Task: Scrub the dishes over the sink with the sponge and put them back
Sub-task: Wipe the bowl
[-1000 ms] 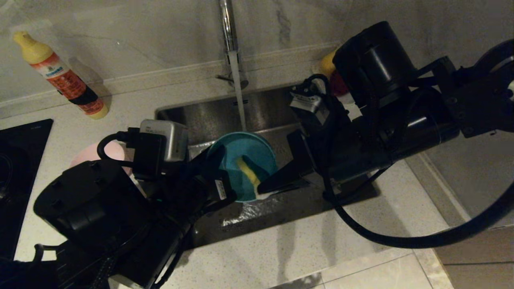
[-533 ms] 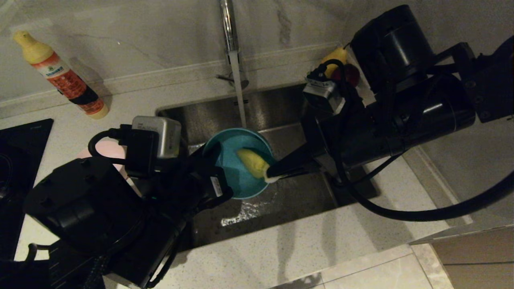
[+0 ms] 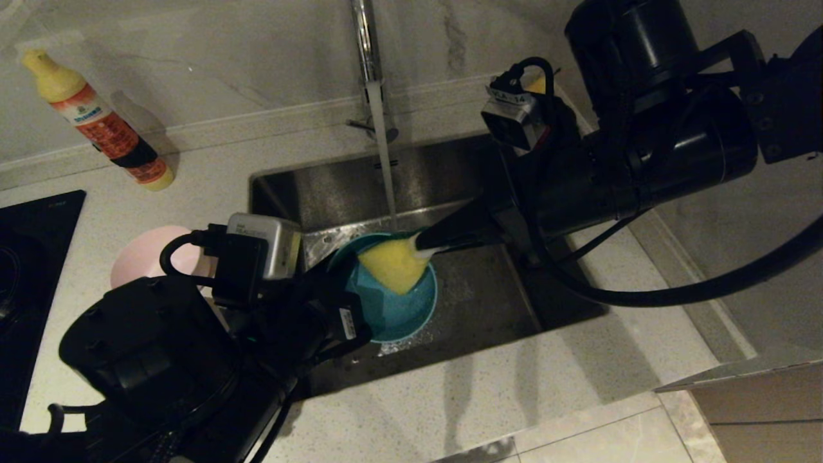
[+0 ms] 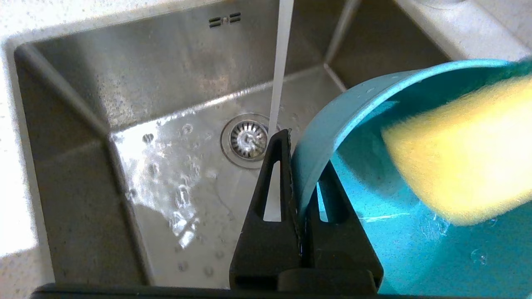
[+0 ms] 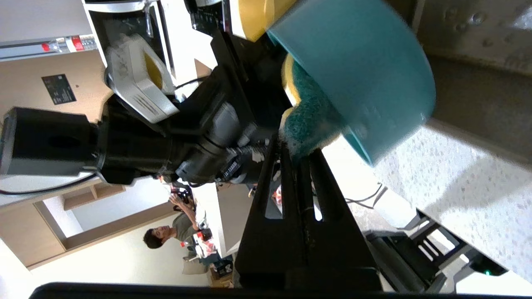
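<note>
Over the sink (image 3: 334, 186) my left gripper (image 3: 350, 302) is shut on the rim of the light blue bowl (image 3: 402, 308), which tilts toward the right arm. In the left wrist view the rim (image 4: 316, 137) sits pinched in the left gripper (image 4: 301, 166), with the drain strainer (image 4: 248, 139) behind. My right gripper (image 3: 421, 244) is shut on the sponge (image 3: 389, 265), whose green face presses inside the bowl's far side. The right wrist view shows the right gripper (image 5: 299, 145) clamping the sponge's green side (image 5: 309, 120) beside the bowl (image 5: 361, 70). A pale pink bowl (image 3: 141, 263) rests on the counter left of the sink.
Water runs from the chrome tap (image 3: 363, 38) into the basin just behind the bowl. A red and yellow bottle (image 3: 96, 119) stands at the back left, and the black stove top (image 3: 32, 257) fills the left edge. Pale counter (image 3: 488, 399) runs along the sink's front.
The right gripper has swept the sponge from the bowl's near rim up to its far side, and the broad yellow face now shows. The bowl has shifted slightly in the left gripper's hold.
</note>
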